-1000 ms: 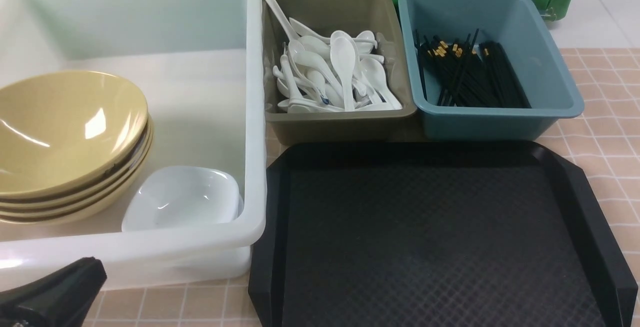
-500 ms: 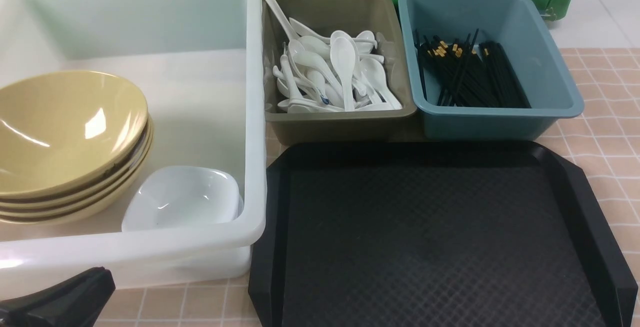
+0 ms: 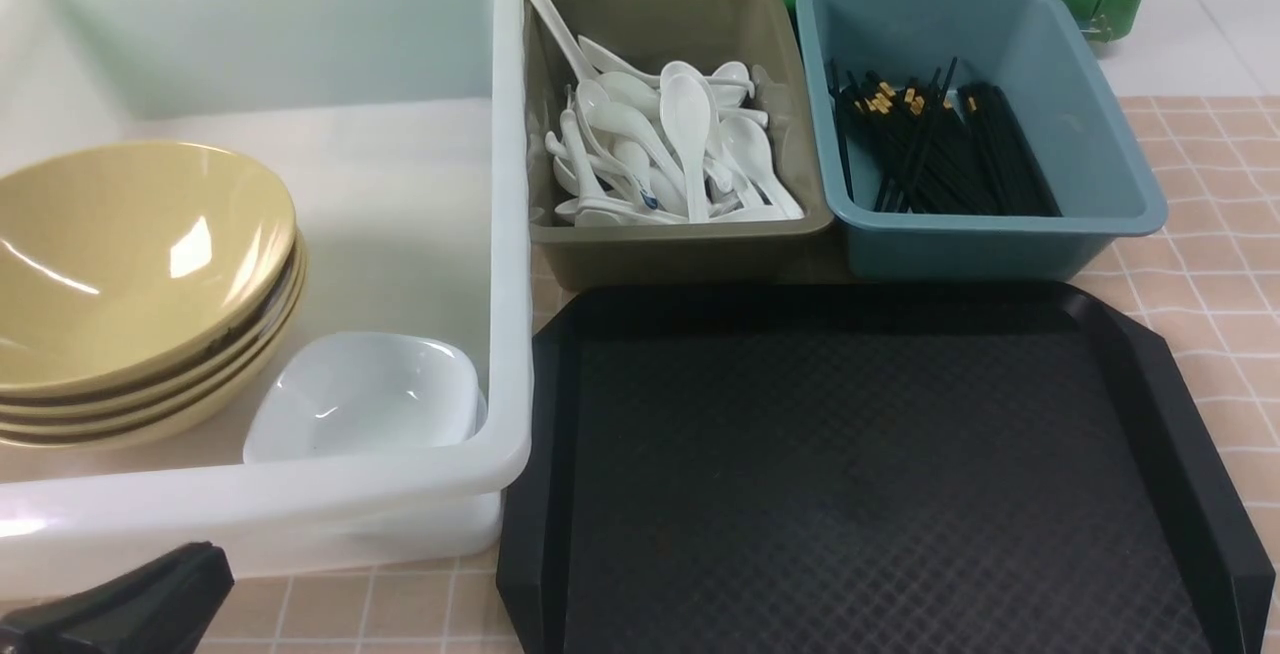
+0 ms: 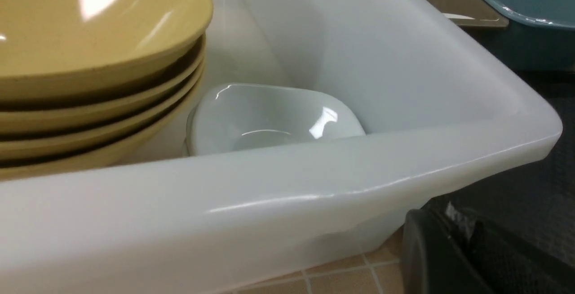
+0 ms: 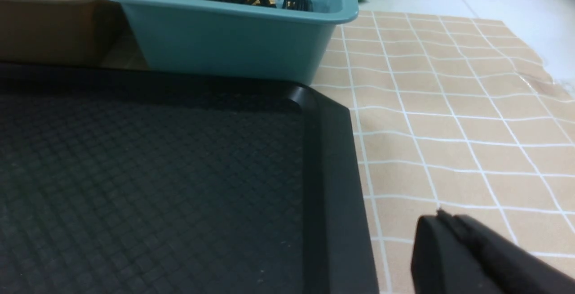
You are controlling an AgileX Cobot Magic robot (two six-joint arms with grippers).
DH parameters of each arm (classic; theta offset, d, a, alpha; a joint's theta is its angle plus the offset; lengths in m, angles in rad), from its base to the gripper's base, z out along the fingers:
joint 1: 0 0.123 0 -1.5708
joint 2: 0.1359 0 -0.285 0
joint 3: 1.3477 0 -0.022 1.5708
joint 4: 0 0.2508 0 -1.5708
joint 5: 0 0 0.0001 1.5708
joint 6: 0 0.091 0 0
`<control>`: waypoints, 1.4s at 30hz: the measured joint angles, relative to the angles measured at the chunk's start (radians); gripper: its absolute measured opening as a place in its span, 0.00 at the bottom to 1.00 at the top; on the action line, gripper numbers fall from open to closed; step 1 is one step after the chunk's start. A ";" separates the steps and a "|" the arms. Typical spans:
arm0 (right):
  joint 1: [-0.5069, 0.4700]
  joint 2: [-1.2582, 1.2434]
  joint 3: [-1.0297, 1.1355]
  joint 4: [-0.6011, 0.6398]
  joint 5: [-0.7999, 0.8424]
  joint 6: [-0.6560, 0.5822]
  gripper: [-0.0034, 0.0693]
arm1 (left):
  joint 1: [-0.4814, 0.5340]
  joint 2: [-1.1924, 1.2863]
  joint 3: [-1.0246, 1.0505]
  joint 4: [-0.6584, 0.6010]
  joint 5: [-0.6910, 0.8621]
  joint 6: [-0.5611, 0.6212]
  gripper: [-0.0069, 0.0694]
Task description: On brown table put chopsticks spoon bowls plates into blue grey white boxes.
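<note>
Sorting looked finished: the black tray (image 3: 880, 474) lay bare beside the white tub (image 3: 505, 234). Both the left pincer (image 3: 130, 609) and right pincer (image 5: 471, 258) were clenched on nothing; next, probably retreat.

On the desk (image 3: 1215, 234) three bins stand in a row along the far side, touching or nearly so. The big tub (image 3: 510, 234) fills the left and reaches nearest. Inside it, a stack of bowls (image 3: 130, 274) sits at the left, with small plates (image 3: 365, 394) just right of the stack, in the tub's near right corner. The middle bin (image 3: 680, 244) holds a heap of spoons (image 3: 665, 149). The right bin (image 3: 1000, 244) holds chopsticks (image 3: 935, 154), lying near to far. A tray (image 3: 860, 474) lies near, in front of the middle and right bins, its left edge beside the tub. Bare desk lies right of the tray and right bin.
</note>
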 joint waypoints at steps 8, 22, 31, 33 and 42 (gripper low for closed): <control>0.000 -0.001 0.000 0.000 0.000 0.000 0.10 | 0.000 -0.149 0.082 0.193 -0.078 -0.110 0.10; 0.000 -0.001 0.000 0.000 0.000 0.001 0.10 | 0.000 -0.154 0.160 0.677 -0.203 -0.535 0.10; 0.000 -0.001 0.000 0.000 0.000 0.001 0.11 | -0.020 -0.154 0.161 0.647 -0.207 -0.526 0.10; 0.000 -0.001 0.000 0.000 0.000 0.001 0.11 | -0.050 -0.154 0.161 0.646 -0.207 -0.526 0.10; 0.000 -0.001 0.000 0.000 0.000 0.002 0.13 | -0.118 -0.154 0.162 0.643 -0.211 -0.525 0.10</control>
